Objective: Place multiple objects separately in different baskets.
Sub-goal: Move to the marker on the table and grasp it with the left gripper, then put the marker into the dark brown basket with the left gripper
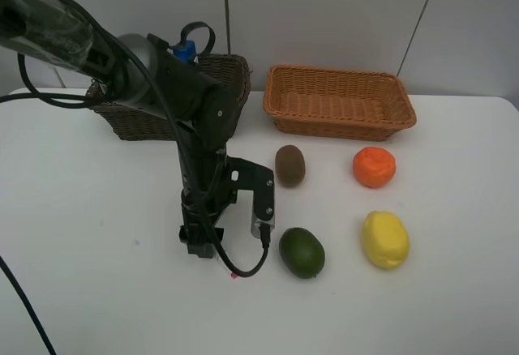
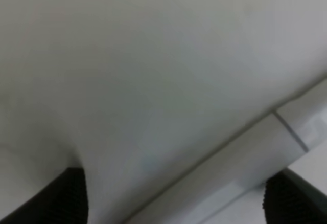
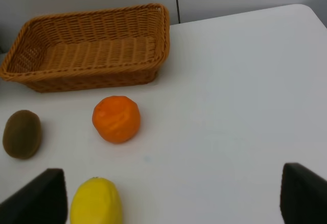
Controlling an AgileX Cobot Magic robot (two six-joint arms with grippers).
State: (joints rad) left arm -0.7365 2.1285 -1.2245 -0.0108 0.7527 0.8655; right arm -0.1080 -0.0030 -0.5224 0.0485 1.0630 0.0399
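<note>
Nearest, the left gripper (image 2: 176,198) is down at the desk (image 1: 97,274), its jaws wide apart. The marker (image 2: 240,170) lies flat between them and runs slantwise across the gap. I cannot tell whether either finger touches it. From the high camera only its pink tip (image 1: 234,275) shows past the arm.

The marker looks light, stiff and smooth, and being round it is likely to roll or skid if one finger reaches it first. The safest hold is probably across the barrel near mid-length, with the jaws square to it and low against the desk.

The right gripper (image 3: 173,198) is also spread wide and holds nothing. It hangs over bare desk beside the lemon (image 1: 384,239).

The avocado (image 1: 302,252) sits just to the right of the left gripper, apart from the lemon. Farther back are the kiwi (image 1: 289,165) and the orange (image 1: 374,166), also well apart.

Farthest, by the wall, the tan basket (image 1: 340,120) has nothing in it. The dark basket (image 1: 231,71) stands to its left, mostly hidden by the arm.
</note>
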